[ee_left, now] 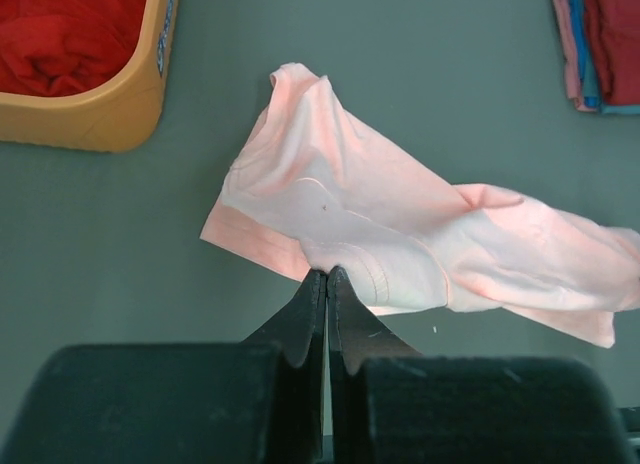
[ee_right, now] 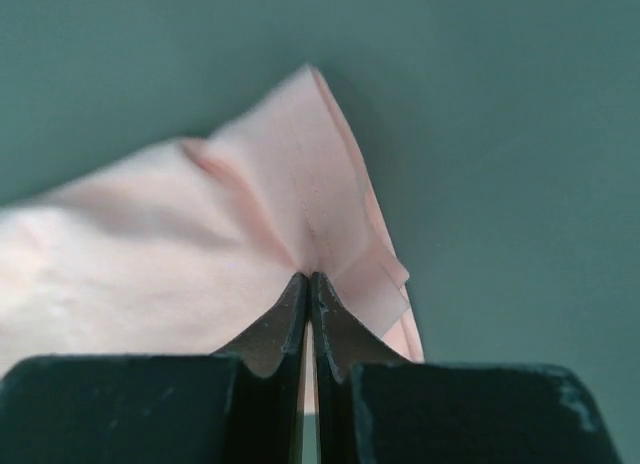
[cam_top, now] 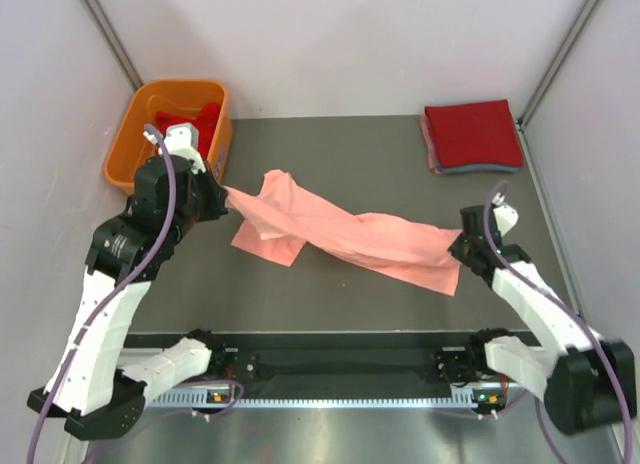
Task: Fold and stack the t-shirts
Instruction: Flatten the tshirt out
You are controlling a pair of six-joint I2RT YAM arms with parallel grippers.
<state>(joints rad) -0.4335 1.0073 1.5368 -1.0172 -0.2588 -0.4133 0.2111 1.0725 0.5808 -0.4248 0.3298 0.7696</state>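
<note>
A salmon-pink t-shirt point(cam_top: 340, 234) is stretched, twisted and crumpled, across the middle of the table between my two grippers. My left gripper point(cam_top: 222, 196) is shut on its left end; in the left wrist view the gripper point(ee_left: 327, 274) pinches the cloth point(ee_left: 400, 234). My right gripper point(cam_top: 457, 250) is shut on the shirt's right end; in the right wrist view the gripper point(ee_right: 308, 277) pinches a hemmed corner point(ee_right: 270, 214). A folded red t-shirt point(cam_top: 472, 133) tops a stack at the back right. More red t-shirts point(cam_top: 185, 119) lie in the tub.
An orange plastic tub point(cam_top: 140, 134) stands at the back left, just behind my left arm; it also shows in the left wrist view point(ee_left: 110, 109). The folded stack point(ee_left: 600, 44) has pink and blue layers under the red. Grey walls close in the table.
</note>
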